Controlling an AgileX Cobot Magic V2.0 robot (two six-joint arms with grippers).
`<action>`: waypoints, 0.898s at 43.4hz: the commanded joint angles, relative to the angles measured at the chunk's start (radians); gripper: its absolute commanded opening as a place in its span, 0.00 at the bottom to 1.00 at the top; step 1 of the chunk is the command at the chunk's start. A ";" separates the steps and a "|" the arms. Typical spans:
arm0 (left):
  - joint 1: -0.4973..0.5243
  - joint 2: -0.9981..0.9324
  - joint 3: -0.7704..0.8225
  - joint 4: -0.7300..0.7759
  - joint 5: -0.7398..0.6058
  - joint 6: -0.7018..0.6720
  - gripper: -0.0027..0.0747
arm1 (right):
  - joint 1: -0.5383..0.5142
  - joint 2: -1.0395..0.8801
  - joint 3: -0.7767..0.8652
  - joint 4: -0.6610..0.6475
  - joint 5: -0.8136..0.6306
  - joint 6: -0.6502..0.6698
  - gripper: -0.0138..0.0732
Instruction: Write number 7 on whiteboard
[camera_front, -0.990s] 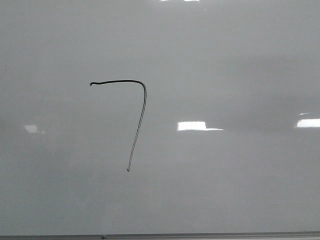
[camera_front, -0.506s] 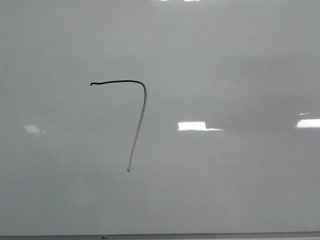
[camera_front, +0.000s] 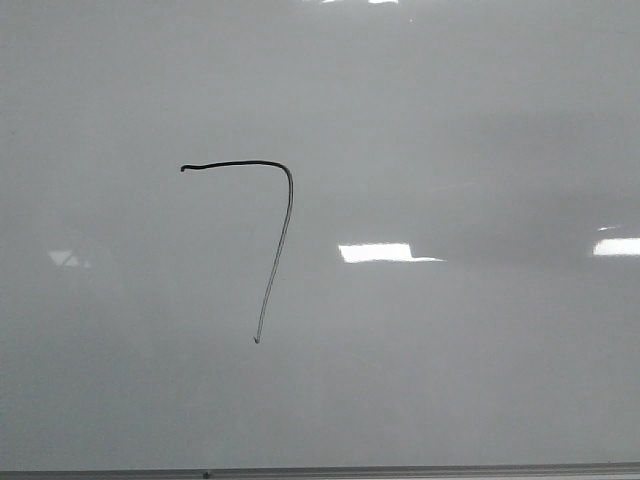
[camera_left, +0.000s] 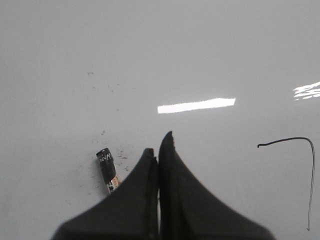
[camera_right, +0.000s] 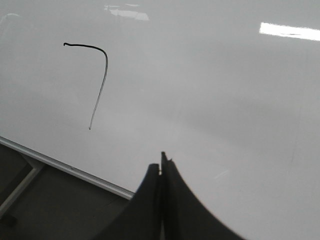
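The whiteboard (camera_front: 450, 120) fills the front view. The number 7 (camera_front: 240, 163) is drawn on it left of the middle as a thin black line with a paler downstroke. No gripper shows in the front view. In the left wrist view my left gripper (camera_left: 160, 142) is shut over the board, with the 7 (camera_left: 287, 139) off to one side. A black marker (camera_left: 106, 167) sticks out beside one finger, partly hidden behind it and not between the jaws. In the right wrist view my right gripper (camera_right: 161, 162) is shut and empty near the board's edge, apart from the 7 (camera_right: 85, 46).
The board's thin grey metal edge (camera_front: 400, 470) runs along the bottom of the front view and shows in the right wrist view (camera_right: 65, 167). Beyond it lies a dark surface with a grey frame bar (camera_right: 20, 187). Small dark ink specks (camera_left: 120, 150) dot the board near the marker.
The 7 has not changed. In the front view the middle glare patch has stretched to the left and the left glare patch has dimmed.
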 joint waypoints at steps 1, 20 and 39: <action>-0.004 0.004 -0.026 -0.018 -0.068 -0.007 0.01 | -0.005 0.005 -0.027 0.035 -0.048 -0.002 0.09; -0.006 -0.010 0.016 0.020 -0.127 -0.039 0.01 | -0.005 0.005 -0.027 0.035 -0.046 -0.002 0.09; -0.128 -0.240 0.358 0.342 -0.376 -0.358 0.01 | -0.005 0.005 -0.027 0.035 -0.045 -0.002 0.09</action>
